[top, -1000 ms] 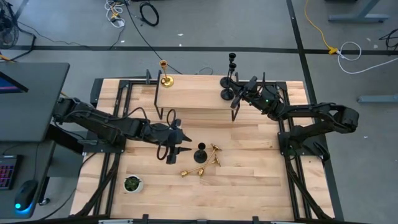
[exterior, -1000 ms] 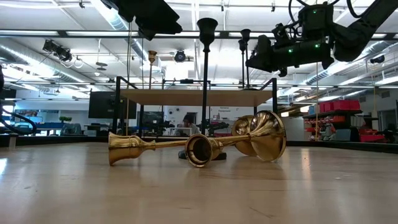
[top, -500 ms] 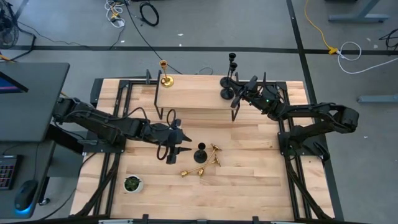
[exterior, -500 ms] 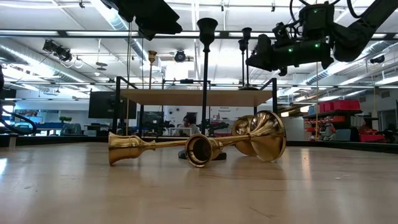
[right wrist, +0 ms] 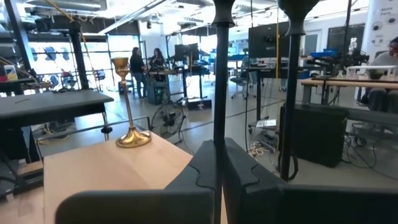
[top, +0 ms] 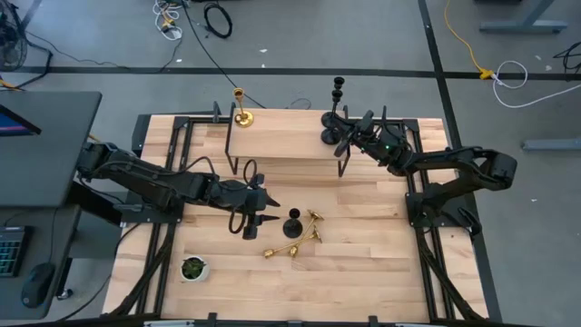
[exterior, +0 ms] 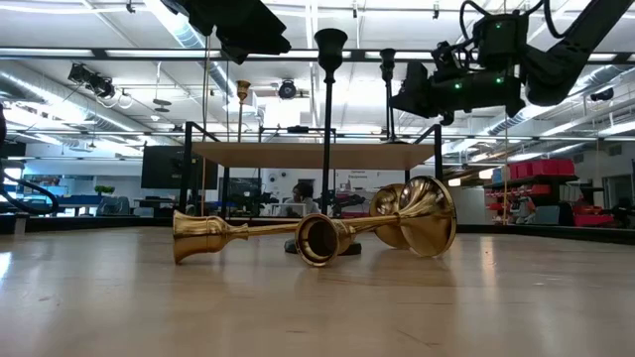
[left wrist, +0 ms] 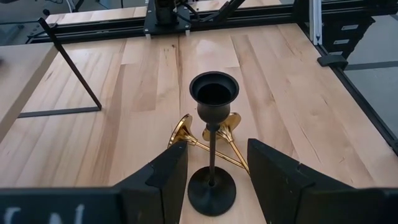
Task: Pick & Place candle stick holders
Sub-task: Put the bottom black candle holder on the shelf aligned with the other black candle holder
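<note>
A black holder (left wrist: 211, 143) stands upright on its base on the table; my left gripper (left wrist: 216, 149) is open with its fingertips short of the stem, touching nothing. Two gold holders (top: 313, 225) (top: 281, 250) lie on their sides beside it. On the raised wooden shelf (top: 281, 136) a gold holder (top: 241, 113) stands at the left end and two black holders (top: 331, 127) at the right end. My right gripper (right wrist: 219, 155) is shut on one black holder's stem; the other black one (right wrist: 289, 93) stands just beyond it. My right gripper pinches the black holder's slim stem (right wrist: 219, 124) between its two fingers, coming in level from the table's right side, fingers across the stem. The holder stays upright. Its base rests on the shelf.
A small white pot with a green plant (top: 192, 268) stands near the table's front left. The shelf's black wire legs (left wrist: 71, 68) stand behind the table holders. Bare wood lies along the near edge (top: 363, 282).
My right gripper has shifted slightly toward the table's left, and the upright black holder in its fingers has gone along with it.
</note>
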